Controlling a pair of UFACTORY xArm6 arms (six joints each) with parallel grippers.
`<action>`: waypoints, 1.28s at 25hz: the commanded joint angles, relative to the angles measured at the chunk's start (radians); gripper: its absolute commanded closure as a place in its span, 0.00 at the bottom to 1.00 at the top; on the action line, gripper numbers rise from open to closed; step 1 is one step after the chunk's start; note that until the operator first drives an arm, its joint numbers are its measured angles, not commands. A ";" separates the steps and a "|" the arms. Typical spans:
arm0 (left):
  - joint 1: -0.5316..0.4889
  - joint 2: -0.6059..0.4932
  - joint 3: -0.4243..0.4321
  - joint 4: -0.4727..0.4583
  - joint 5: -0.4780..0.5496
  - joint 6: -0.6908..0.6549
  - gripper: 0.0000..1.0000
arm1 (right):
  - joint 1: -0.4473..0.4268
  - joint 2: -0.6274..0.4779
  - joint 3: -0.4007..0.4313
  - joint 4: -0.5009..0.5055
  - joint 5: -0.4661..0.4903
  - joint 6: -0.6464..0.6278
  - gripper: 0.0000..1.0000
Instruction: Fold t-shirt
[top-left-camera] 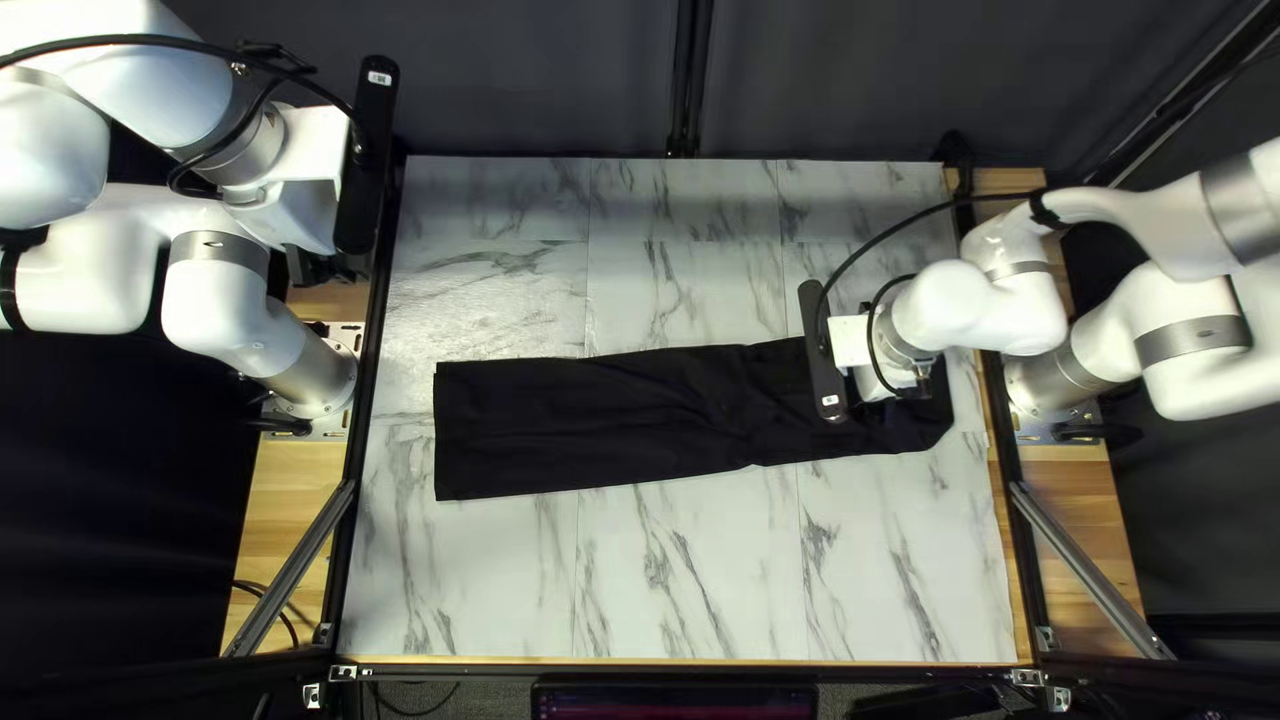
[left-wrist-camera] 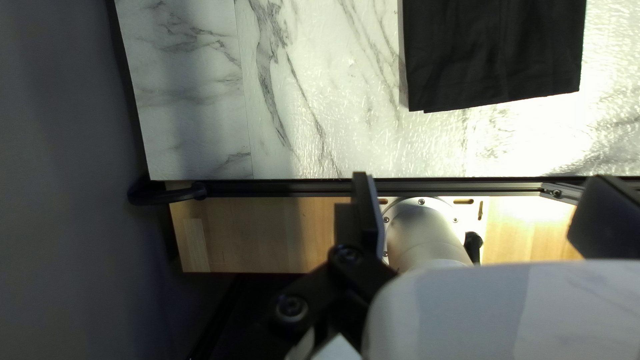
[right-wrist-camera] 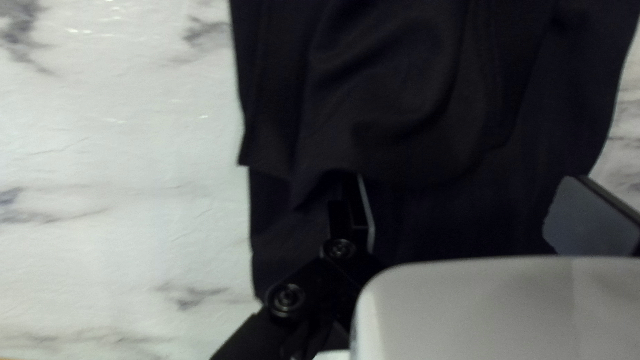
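Black t-shirt (top-left-camera: 587, 420), folded long, right pincer (top-left-camera: 875, 390) spread over it

Passage is afforded along both long edges of the t-shirt (top-left-camera: 600, 416), while one end is overhung by the right arm (top-left-camera: 980, 314)

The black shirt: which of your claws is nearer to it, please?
Right. The right claw is over the shirt, toward its end at the right of the top left view; the left claw hangs past the left edge of the table.
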 commanded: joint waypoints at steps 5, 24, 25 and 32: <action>0.000 0.000 0.000 0.000 0.000 0.000 0.00 | -0.007 0.072 -0.072 -0.028 -0.046 -0.003 0.00; 0.000 0.000 0.000 0.000 0.000 0.000 0.00 | 0.108 -0.007 -0.048 -0.158 -0.010 0.205 0.11; 0.000 0.000 0.000 0.000 0.000 0.000 0.00 | 0.113 -0.004 -0.047 -0.159 -0.015 0.210 0.22; 0.000 0.000 0.000 0.000 0.000 0.000 0.00 | 0.118 0.005 -0.041 -0.152 -0.044 0.201 1.00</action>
